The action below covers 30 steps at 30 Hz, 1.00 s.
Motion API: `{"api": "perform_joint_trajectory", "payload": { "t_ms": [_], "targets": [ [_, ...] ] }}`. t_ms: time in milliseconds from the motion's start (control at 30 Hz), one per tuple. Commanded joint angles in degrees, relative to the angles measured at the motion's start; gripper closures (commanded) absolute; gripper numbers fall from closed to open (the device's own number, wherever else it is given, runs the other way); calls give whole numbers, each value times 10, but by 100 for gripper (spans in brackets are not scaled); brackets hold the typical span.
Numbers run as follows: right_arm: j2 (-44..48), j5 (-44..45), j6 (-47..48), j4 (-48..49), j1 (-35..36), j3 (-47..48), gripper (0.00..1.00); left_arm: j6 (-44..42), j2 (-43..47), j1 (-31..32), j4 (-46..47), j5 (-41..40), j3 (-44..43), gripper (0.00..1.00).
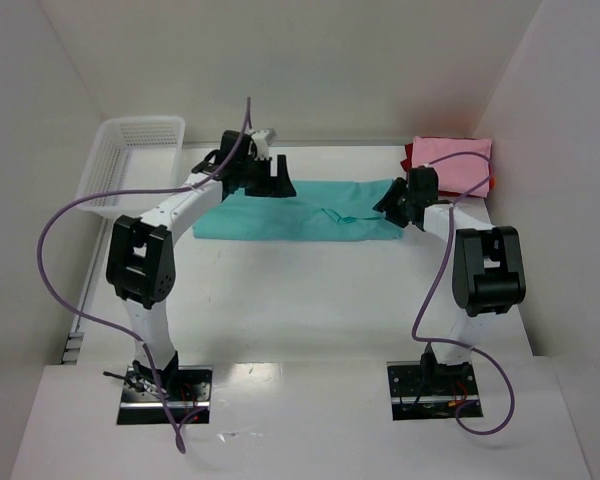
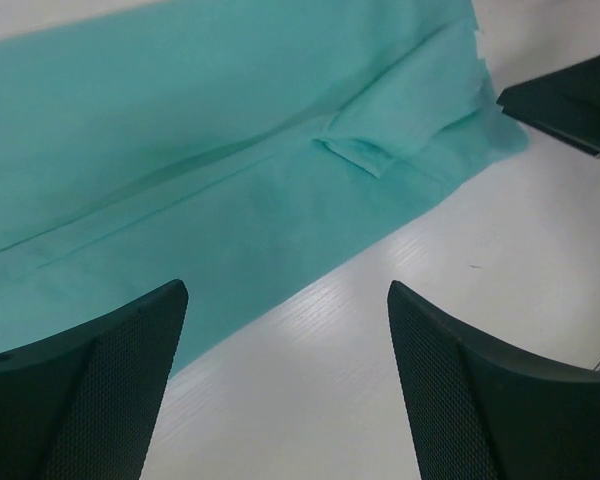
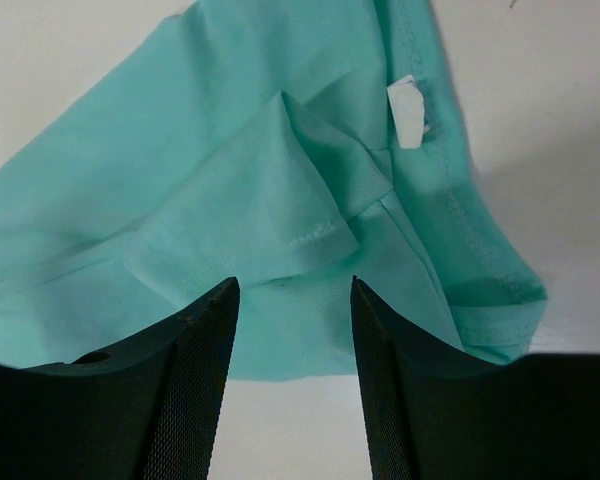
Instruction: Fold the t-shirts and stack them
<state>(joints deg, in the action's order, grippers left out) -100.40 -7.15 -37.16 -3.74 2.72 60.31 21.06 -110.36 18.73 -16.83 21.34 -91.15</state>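
The teal shirt (image 1: 300,212) lies flat on the white table (image 1: 300,300), folded into a long band that runs left to right across the middle. Its cloth is smooth and plain, with a few soft creases along its length. Near the right end a short sleeve (image 3: 250,200) is turned back over the body, with the line of stitching along its hem in view. A small white tag (image 3: 408,112) sits at the seamed edge just beyond the sleeve; no writing can be read on it, and no brand or print shows on the cloth.

The left gripper (image 2: 285,300) hangs over the shirt a little left of its middle, its jaws spread wide with nothing between them. The right gripper (image 3: 293,290) is over the right end, just short of the folded sleeve, jaws apart and holding nothing.

At the far right corner a pink shirt (image 1: 452,155) lies folded on a red shirt (image 1: 408,158). A white mesh basket (image 1: 140,122) stands at the far left corner.
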Motion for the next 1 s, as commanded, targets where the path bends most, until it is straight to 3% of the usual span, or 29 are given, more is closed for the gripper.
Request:
{"api": "perform_joint_trajectory", "payload": {
  "t_ms": [0, 133, 500, 867, 967],
  "targets": [
    [0, -17, 16, 48, -2, 1, 45, -6, -36, 25, 11, -33, -7, 11],
    [-14, -43, 10, 61, -2, 15, 46, 13, -58, 35, -1, -138, -5, 11],
    [-50, -71, 4, 66, 63, 44, 46, 8, -91, 35, -56, -289, -2, 5],
    [-82, -59, -8, 66, 96, 63, 47, 8, -119, 35, -73, -298, 5, 2],
    [-96, -51, -12, 66, 101, 74, 55, 8, -124, 34, -80, -298, 5, 1]
  ]
}}
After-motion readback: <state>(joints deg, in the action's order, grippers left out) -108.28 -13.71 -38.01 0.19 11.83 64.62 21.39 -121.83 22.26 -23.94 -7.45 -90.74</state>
